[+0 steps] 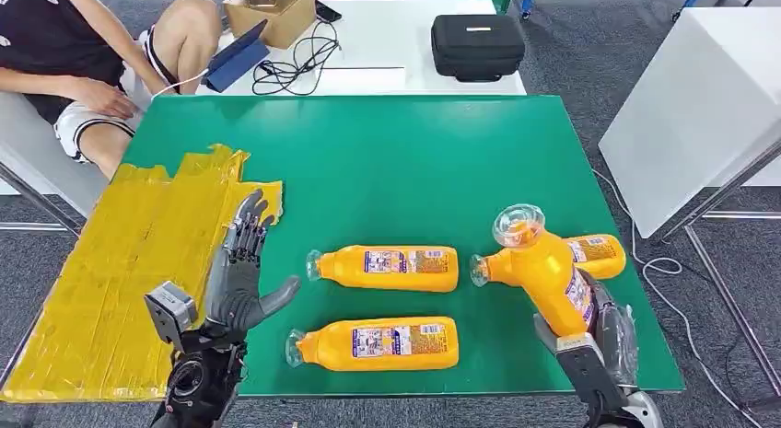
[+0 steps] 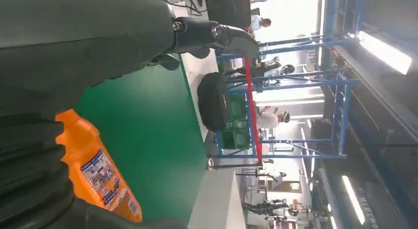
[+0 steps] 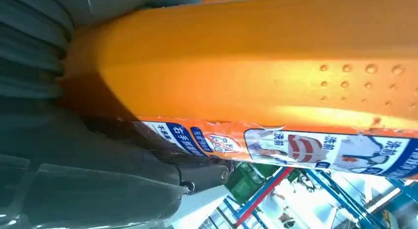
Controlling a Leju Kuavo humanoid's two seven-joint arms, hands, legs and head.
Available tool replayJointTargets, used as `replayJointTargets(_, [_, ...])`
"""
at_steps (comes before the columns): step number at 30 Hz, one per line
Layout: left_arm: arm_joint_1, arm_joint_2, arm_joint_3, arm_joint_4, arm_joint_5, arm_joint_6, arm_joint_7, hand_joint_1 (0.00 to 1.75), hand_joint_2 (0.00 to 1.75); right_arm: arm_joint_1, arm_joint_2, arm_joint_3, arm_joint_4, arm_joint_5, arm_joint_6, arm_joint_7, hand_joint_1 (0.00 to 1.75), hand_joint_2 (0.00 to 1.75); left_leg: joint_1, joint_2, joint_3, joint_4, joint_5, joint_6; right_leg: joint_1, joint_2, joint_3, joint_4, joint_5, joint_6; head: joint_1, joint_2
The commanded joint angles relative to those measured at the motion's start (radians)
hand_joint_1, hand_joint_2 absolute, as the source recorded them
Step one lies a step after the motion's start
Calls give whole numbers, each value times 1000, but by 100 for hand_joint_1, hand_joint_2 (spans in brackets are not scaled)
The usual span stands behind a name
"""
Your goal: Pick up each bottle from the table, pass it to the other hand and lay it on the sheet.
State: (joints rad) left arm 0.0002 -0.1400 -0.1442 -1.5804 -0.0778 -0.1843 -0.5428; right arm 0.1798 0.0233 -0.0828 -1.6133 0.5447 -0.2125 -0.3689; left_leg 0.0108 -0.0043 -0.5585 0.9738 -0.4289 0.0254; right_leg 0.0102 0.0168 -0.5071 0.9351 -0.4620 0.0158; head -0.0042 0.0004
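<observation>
The right hand (image 1: 599, 341) is nearest, at the front edge of the green surface (image 1: 414, 161); its fingers grip the held bottle (image 1: 545, 267) upright, above a lying bottle (image 1: 597, 255). The left hand (image 1: 241, 276) hovers with fingers spread, holding nothing, beside the yellow sheet (image 1: 129, 262). Two more bottles (image 1: 387, 268) (image 1: 376, 343) lie between the hands.

Four orange bottles with clear caps and printed labels are seen on the green tabletop. Two lie on their sides near the front edge, caps toward the sheet: the rear bottle (image 1: 391, 268) and the front bottle (image 1: 379, 344). A third bottle (image 1: 594, 255) lies toward the right edge, partly hidden. The held bottle (image 1: 546, 267) is raised, cap up. The yellow sheet (image 1: 120, 262) is spread over the left end.
</observation>
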Motion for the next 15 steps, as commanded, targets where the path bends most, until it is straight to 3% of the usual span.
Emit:
replayJointTargets(1, [-20,3,-20,8,-3,-3,9,0,175,-27,22,1,6,-12,-8,-3,175,175,-1,1,2,0,-1,0,-1,-1,2,0,-1,1,0,0])
replayJointTargets(6, [-25,13,-30,13,26,-36,29,0,175,-31,19,11,8,-54,-17,-29,175,175,0,0,1,0,0,0,0,-1,1,0,0,1,0,0])
replayJointTargets(12, [-132,69,-112,43,119,-141,133,0,175,-84,15,173,25,-210,-62,-147,175,175,0,1,-1,0,0,0,0,0,-1,0,0,1,0,0])
replayJointTargets(15, [-187,95,-135,57,174,-163,174,0,175,-150,17,266,79,-230,-80,-159,175,175,0,2,-1,0,0,-1,0,1,-1,1,1,0,0,0])
